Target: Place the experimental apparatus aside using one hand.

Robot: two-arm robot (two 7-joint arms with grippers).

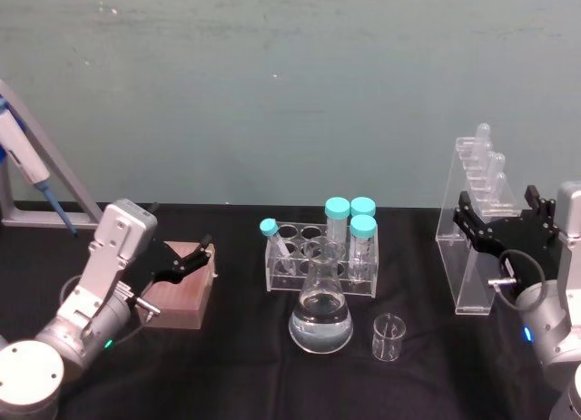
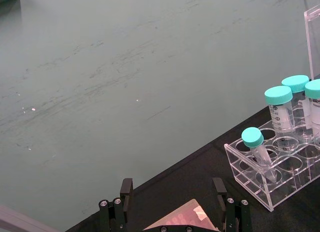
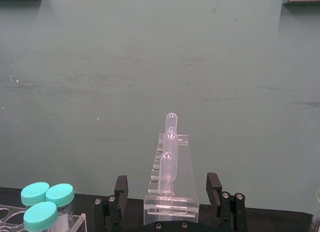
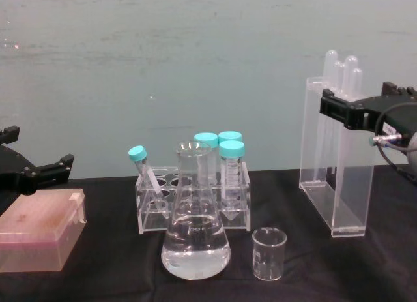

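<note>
Status: acrylic stand (image 1: 465,275) with its long tubes (image 3: 170,157) is upright at the table's (image 1: 254,393) right side, well apart from the rest of the kit. I'd call that either parked or about to be moved, can't tell which from here. Conical flask (image 1: 320,320) with clear liquid and small beaker (image 1: 388,336) sit mid-table, just beside each other in front of the capped-tube rack (image 1: 318,257), so by my read most of the job is left. Right gripper (image 1: 505,211) is up at the stand's upper part, jaws wide apart. The wrist view shows the stand centred between the fingers (image 3: 120,189) with a gap on each side, so it grips nothing (actual contact at the far edge: can't tell). Left gripper (image 1: 192,257) is parked over the pinkish box (image 1: 182,297) on the left, also spread and carrying nothing.
</note>
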